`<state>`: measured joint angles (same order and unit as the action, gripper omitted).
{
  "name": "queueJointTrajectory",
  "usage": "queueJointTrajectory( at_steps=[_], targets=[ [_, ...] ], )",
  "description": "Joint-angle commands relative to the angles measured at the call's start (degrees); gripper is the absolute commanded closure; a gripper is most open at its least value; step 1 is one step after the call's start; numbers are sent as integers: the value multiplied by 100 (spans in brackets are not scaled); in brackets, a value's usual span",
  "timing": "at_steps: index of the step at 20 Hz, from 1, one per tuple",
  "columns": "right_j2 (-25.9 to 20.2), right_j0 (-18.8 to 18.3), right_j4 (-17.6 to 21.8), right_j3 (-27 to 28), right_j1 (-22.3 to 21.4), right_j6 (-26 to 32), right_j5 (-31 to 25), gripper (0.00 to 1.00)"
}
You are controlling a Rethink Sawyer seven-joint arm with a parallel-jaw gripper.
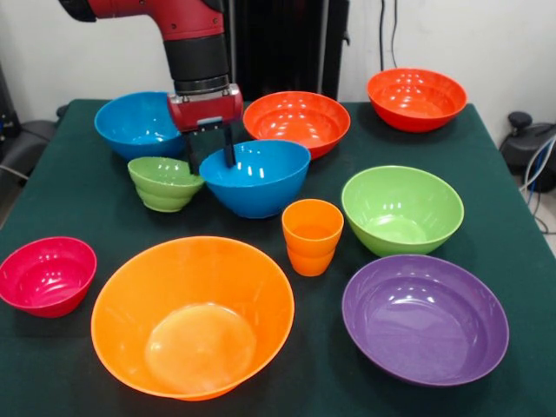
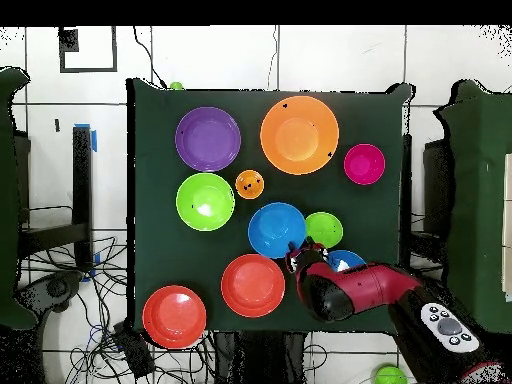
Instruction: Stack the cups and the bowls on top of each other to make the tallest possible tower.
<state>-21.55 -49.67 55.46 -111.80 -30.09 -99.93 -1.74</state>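
Nearest the front camera sits the large orange bowl (image 1: 192, 317), with the large purple bowl (image 1: 425, 318) beside it and the small crimson bowl (image 1: 47, 274) on its other side, all upright on the dark green tablecloth (image 1: 78, 200). Behind them stand the orange cup (image 1: 312, 235), a plain green bowl (image 1: 402, 209), the small ribbed green bowl (image 1: 165, 182) and a blue bowl (image 1: 254, 176); nothing is stacked. Farther back are a second blue bowl (image 1: 139, 124) and two red-orange bowls (image 1: 297, 122) (image 1: 416, 98). From above, that second blue bowl (image 2: 347, 260) is mostly hidden under the arm (image 2: 365, 290), whereas the front view shows it nearly whole. The overhead view shows the white tiled floor (image 2: 330, 55), tangled cables (image 2: 95, 320) and dark chairs at both sides; the front view shows a pale wall and a black panel behind the table. The red and black arm comes down at a slight tilt, its gripper (image 1: 208, 149) spread apart and empty, one finger (image 1: 228, 143) at the near blue bowl's back rim, the other between it and the ribbed green bowl.
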Motion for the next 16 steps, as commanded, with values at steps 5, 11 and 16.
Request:
queueJointTrajectory(
  at_steps=[5,11,16],
  targets=[
    [642,405,-1080,151,28,-559,-1675,0],
    [749,242,-1136,420,453,-419,-1387,0],
    [820,202,-1031,744,786,-322,-1185,0]
  ],
)
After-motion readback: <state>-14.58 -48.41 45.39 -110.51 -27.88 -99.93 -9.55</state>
